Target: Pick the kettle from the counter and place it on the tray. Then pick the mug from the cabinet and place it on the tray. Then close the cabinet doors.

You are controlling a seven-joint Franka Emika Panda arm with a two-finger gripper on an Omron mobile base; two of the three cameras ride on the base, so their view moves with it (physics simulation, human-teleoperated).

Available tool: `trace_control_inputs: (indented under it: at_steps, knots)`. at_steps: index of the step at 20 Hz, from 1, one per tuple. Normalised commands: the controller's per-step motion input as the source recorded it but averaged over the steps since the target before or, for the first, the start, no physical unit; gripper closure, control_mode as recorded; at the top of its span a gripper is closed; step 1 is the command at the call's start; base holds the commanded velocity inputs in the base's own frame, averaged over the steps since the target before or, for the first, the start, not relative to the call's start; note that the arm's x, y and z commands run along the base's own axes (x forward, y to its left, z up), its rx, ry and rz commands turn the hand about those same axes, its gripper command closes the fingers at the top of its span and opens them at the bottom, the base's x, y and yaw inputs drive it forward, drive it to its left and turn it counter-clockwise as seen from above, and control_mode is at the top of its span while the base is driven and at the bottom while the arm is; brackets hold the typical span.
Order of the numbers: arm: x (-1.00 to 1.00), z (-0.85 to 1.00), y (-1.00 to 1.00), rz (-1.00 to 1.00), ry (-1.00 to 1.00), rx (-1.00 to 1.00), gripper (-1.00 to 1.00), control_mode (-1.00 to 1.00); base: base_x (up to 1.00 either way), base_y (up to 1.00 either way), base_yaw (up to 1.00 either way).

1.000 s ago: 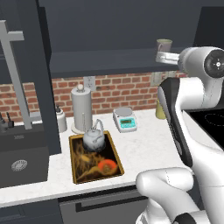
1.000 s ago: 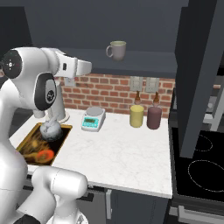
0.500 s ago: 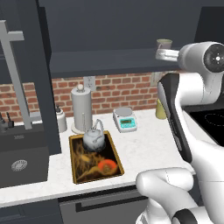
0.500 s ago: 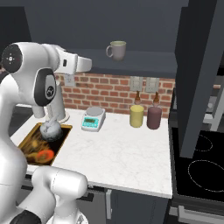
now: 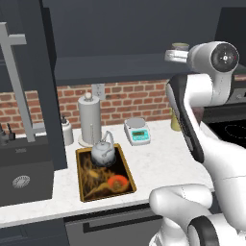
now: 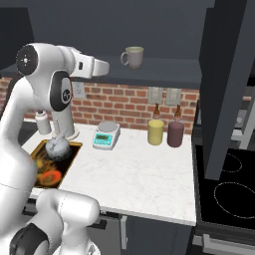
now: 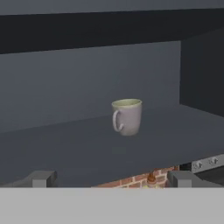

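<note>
We see the gripper [image 7: 111,178] spread wide w/ nothing in it, facing the mug [image 7: 127,116]: smooth pale grey-green, side handle, upright on dark matte cabinet shelf [image 7: 87,148]. Rounded metal kettle [image 5: 103,153] sits on the tray [image 5: 91,192]. No legible text.

One kettle [image 5: 103,153] on one tray [image 5: 85,185], left of centre; one mug [image 6: 133,56] on the shelf, upper middle; one scale [image 6: 106,135]; two bottles, yellow [image 6: 155,132] and maroon [image 6: 175,133]; one tall grey cylinder [image 5: 89,120]; one small white bottle [image 5: 67,131]
</note>
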Motion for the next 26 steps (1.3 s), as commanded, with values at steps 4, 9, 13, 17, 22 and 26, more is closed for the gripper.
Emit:
trace_control_inputs:
  at_steps: [4,9,13,17,22,26]
  knots:
    - [0.50,0.00,0.00,0.00,0.00,0.00,-1.00,-1.00,0.00,0.00,0.00]
    - [0.49,0.00,0.00,0.00,0.00,0.00,-1.00,-1.00,0.00,0.00,0.00]
    - [0.42,0.00,0.00,-0.08,0.00,0.00,-1.00,-1.00,0.00,0.00,0.00]
    - [0.45,-0.01,0.00,-0.11,0.00,0.00,-1.00,-1.00,0.00,0.00,0.00]
    - [0.44,-0.03,0.00,-0.10,0.00,0.00,-1.00,-1.00,0.00,0.00,0.00]
    - [0.42,-0.04,0.00,-0.06,0.00,0.00,-1.00,-1.00,0.00,0.00,0.00]
